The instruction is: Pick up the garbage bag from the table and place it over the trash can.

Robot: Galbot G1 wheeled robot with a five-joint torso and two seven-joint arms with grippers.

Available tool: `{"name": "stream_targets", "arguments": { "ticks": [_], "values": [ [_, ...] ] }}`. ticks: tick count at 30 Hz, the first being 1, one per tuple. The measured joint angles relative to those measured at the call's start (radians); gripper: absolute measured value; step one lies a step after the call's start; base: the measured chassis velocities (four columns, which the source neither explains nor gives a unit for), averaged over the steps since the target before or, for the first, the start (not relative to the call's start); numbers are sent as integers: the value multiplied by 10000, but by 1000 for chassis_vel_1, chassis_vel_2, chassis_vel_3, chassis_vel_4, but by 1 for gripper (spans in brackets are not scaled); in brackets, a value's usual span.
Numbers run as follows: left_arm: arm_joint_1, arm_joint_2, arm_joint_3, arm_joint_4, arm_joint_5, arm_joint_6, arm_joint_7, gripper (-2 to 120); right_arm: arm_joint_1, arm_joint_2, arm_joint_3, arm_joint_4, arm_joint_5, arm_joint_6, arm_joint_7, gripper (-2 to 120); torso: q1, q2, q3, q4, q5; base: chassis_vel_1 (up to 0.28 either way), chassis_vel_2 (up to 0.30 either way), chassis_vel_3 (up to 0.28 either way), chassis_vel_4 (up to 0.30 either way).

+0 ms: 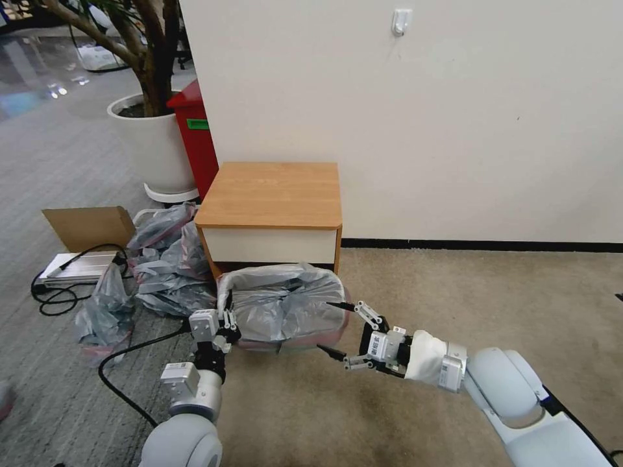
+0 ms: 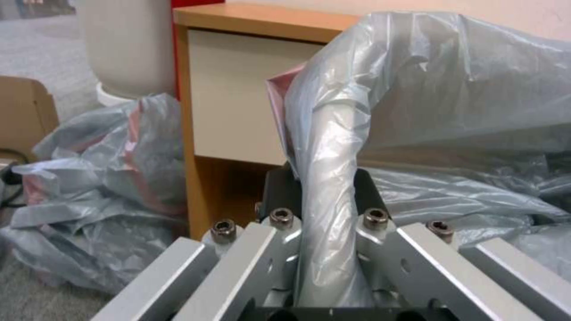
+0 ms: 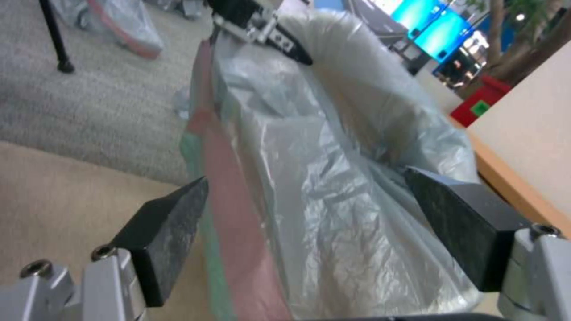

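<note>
The bag (image 1: 282, 308) is draped over the can (image 1: 295, 342), which stands on the carpet right in front of the table (image 1: 272, 194); the grey film covers the can's mouth and its pink rim band hangs down the outside, so little of the can itself shows. My left gripper (image 1: 227, 322) is at the can's left end, its fingers closed tight on a gathered fold of the bag at the rim; from my left wrist that fold (image 2: 333, 178) runs up between the two black pads (image 2: 369, 187) and billows out above them. My right gripper (image 1: 336, 329) is at the can's right end, jaws spread wide and holding nothing. From my right wrist, the covered end of the can (image 3: 309, 214) lies between my two black fingertips (image 3: 172, 232), with the pink band running close past one of them; I cannot tell whether either tip touches the film. A heap of spare bags (image 1: 162, 259) lies on the floor left of the table.
</note>
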Motion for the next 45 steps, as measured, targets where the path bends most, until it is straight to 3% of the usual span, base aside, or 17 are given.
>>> {"name": "stream_targets", "arguments": {
  "ticks": [2,9,11,13,21,23,45],
  "values": [
    [4,3,26,7,20,-4,2,5,69,-14,0,-65,-57,-3,-119,82,0,0,0,0,0,0,0,0,0],
    [43,-93,167,23,88,-99,4,5,139,26,17,-398,-419,17,-609,52,0,1,0,0,0,0,0,0,0],
    [43,-99,171,26,89,-107,3,5,130,32,25,-405,-448,21,-661,50,0,0,0,0,0,0,0,0,0],
    [37,-108,173,47,89,-119,3,5,82,59,56,-424,-529,50,-834,38,0,1,0,0,0,0,0,0,0],
    [12,-134,102,68,83,-131,-35,5,-62,77,158,-404,-577,120,-1026,14,0,1,0,0,-1,0,0,0,0],
    [-1,-176,66,75,68,-134,-63,5,-104,100,163,-399,-546,128,-1030,2,0,1,0,0,0,0,0,0,0],
    [-15,-293,56,48,13,-176,-118,5,-196,297,237,-137,35,357,-744,0,0,2,0,0,-1,0,0,0,0]
  ]
}}
